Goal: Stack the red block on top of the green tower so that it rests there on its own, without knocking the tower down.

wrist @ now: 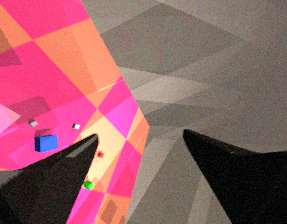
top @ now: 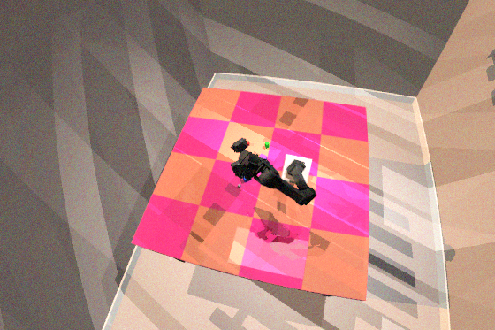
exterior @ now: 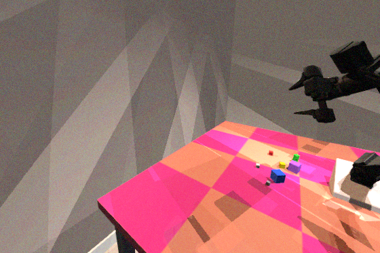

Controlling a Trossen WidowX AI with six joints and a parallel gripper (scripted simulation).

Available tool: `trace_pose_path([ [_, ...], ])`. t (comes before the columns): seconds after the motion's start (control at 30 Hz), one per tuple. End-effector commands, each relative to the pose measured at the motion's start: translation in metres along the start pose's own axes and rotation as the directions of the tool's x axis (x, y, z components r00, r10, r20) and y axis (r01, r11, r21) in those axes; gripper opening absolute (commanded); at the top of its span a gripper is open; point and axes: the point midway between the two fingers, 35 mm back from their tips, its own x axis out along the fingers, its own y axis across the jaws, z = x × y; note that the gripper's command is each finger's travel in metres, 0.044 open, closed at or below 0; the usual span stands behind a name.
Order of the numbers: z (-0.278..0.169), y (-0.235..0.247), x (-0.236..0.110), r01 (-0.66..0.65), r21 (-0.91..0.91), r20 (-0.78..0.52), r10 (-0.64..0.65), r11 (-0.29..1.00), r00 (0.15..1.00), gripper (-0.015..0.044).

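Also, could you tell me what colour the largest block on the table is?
Blue; the exterior view shows it best.

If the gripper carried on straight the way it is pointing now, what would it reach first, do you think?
Probably the grey wall. The open gripper points level, high above the table and red block, though depth is unclear.

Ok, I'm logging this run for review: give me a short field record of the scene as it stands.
hand: open, holding nothing, high above the table
red block: alone on a pale square of the checkered table top
green tower: small green piece, upright, right of the red block in the exterior view
other blocks: blue, purple, yellow
stacking: not yet done
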Motion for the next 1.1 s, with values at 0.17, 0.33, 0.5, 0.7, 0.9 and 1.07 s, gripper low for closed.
trace_pose_path([
  [0.17,-0.034,-0.018,0.074,-0.150,0.090,-0.107,0.159,0.985,0.981,0.0440],
  [0.33,-0.061,-0.022,0.109,-0.221,0.160,-0.161,0.247,0.962,0.956,0.0440],
  [0.5,-0.087,-0.023,0.143,-0.278,0.239,-0.200,0.327,0.930,0.924,0.0440],
  [0.7,-0.118,-0.020,0.183,-0.330,0.338,-0.231,0.418,0.881,0.879,0.0440],
  [0.9,-0.148,-0.008,0.220,-0.394,0.415,-0.241,0.517,0.820,0.822,0.0440],
  [1.07,-0.174,0.006,0.248,-0.440,0.479,-0.241,0.595,0.760,0.767,0.0440],
])
